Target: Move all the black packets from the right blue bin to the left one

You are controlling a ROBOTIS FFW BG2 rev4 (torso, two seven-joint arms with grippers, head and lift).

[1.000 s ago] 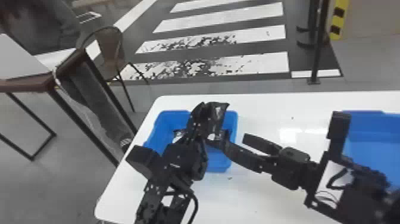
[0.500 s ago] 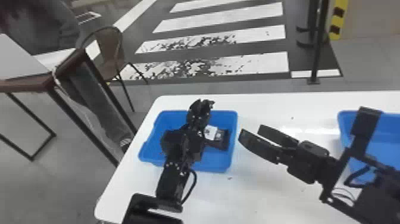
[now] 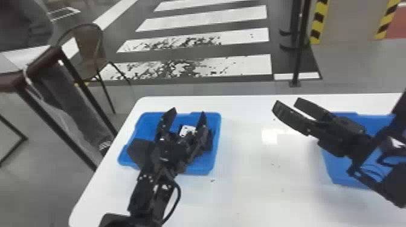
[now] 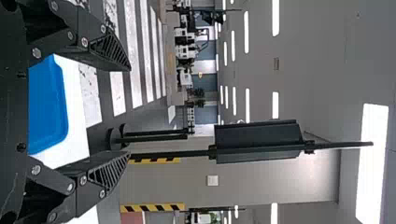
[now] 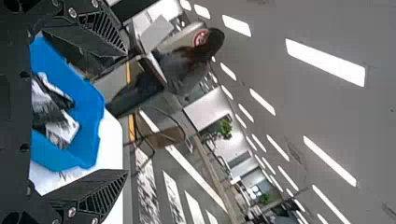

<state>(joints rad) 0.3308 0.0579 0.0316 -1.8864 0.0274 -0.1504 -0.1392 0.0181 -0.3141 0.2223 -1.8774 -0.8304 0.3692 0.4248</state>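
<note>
Hovering over the left blue bin (image 3: 146,125), left fingers (image 3: 165,122) spread; right fingers (image 3: 289,116) also released

Left claw (image 3: 188,111), right claw (image 3: 286,102) seemingly spread.

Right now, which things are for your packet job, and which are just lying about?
For the job:
left blue bin
black packets, in that bin
right blue bin
left pincer
right pincer
white table, under the bins

Just about:
chair
brown table
black post
</note>
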